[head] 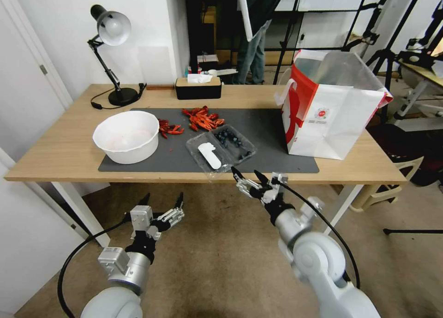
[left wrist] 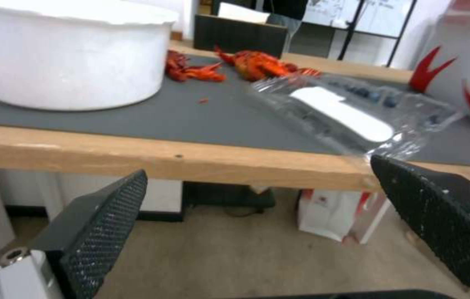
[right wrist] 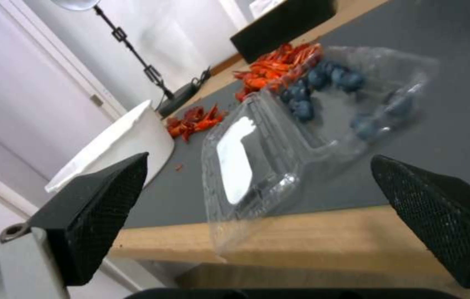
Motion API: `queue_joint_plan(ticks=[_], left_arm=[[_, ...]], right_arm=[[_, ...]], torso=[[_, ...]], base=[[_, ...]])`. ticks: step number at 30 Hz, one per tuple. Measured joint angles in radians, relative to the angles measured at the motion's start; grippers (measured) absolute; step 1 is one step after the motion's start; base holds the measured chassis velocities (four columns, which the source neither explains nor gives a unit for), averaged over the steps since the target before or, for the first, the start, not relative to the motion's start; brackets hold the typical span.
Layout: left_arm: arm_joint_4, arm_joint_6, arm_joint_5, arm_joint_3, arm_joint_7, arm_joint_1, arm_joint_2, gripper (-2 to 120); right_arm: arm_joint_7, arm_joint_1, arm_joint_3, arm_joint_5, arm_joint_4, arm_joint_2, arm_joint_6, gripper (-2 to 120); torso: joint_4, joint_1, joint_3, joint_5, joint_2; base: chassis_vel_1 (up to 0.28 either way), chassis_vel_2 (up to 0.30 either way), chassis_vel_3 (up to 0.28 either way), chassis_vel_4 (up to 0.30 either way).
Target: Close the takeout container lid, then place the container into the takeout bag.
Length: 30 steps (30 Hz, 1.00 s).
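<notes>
A wooden tabletop (head: 60, 152) with a grey mat (head: 267, 133) stands before me. The takeout container (head: 220, 149) lies flat open on the mat's near edge, blueberries in the far half, its lid (head: 205, 155) with the white label nearest me and poking over the tabletop edge. The takeout bag (head: 330, 105) stands upright to its right, well apart. My right gripper (head: 249, 175), jaws spread and empty, hangs just in front of the lid. My left gripper (head: 161, 200), also spread, sits at about the same height, in front of the tabletop edge.
</notes>
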Motion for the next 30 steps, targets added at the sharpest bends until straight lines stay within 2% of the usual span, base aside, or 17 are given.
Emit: queue_joint_plan(ticks=[3,8,11,30], left_arm=[[0.022,-0.011,-0.003,-0.018,0.016,-0.004,0.000,100],[0.041,-0.020,0.003,-0.028,0.009,-0.007,-0.005,100],[0.066,-0.044,0.006,-0.041,0.009,-0.005,-0.008,100],[0.094,-0.077,0.009,-0.039,0.016,0.002,-0.024,100]], right_arm=[[0.016,0.074,-0.027,0.051,-0.061,-0.038,-0.009,100],[0.030,0.143,-0.045,0.106,-0.101,-0.055,-0.026,100],[0.062,0.239,-0.083,0.193,-0.157,-0.067,-0.075,100],[0.124,0.290,-0.127,0.193,-0.200,-0.058,-0.159,100]], torso=[[0.0000,0.000,0.000,0.0000,0.000],[0.0000,0.000,0.000,-0.0001,0.000],[0.0001,0.000,0.000,-0.0001,0.000],[0.0000,0.000,0.000,-0.0001,0.000]], base=[[0.000,0.000,0.000,0.000],[0.000,0.000,0.000,0.000],[0.000,0.000,0.000,0.000],[0.000,0.000,0.000,0.000]])
